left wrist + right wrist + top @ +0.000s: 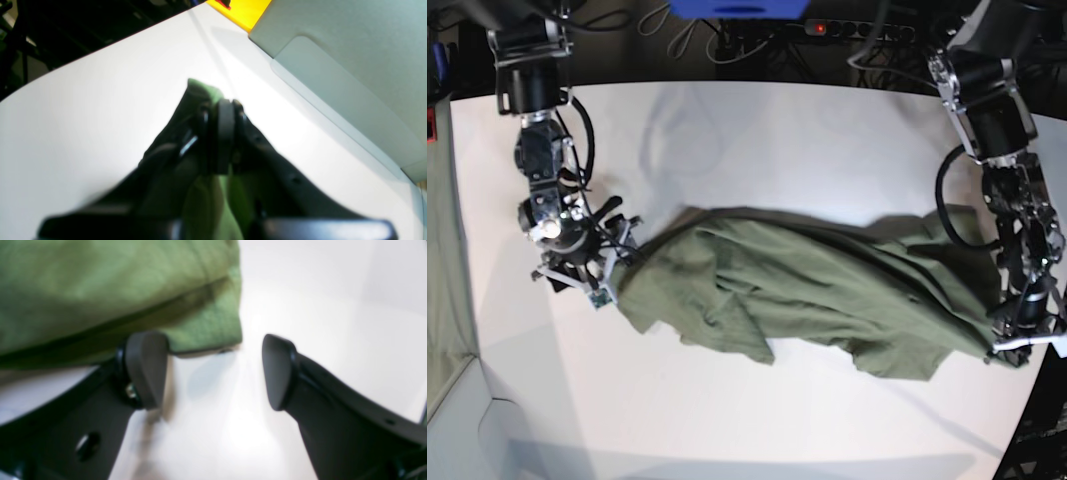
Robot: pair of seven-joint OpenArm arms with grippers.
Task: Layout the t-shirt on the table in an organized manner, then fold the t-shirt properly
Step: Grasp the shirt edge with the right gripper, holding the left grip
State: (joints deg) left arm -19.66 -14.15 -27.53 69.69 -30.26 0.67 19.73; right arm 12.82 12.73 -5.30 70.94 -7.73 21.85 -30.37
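The olive-green t-shirt (807, 290) lies crumpled and stretched sideways across the white table (757, 130). At the shirt's right end, my left gripper (1012, 350) is shut on the cloth. In the left wrist view, green fabric (204, 89) pokes out past the closed left gripper (222, 106), well above the table (83, 110). My right gripper (612, 270) stands open at the shirt's left edge. In the right wrist view, a hemmed corner of the t-shirt (116, 283) lies just beyond the open right gripper (213, 370), against its left fingertip (146, 366), with bare table (317, 306) between the fingers.
A pale grey-green cloth strip (350, 50) and a yellow object (240, 10) lie beyond the table's edge on the right arm's side. Cables and a power strip (847, 30) run along the dark floor behind the table. The table's curved edge runs near the left gripper.
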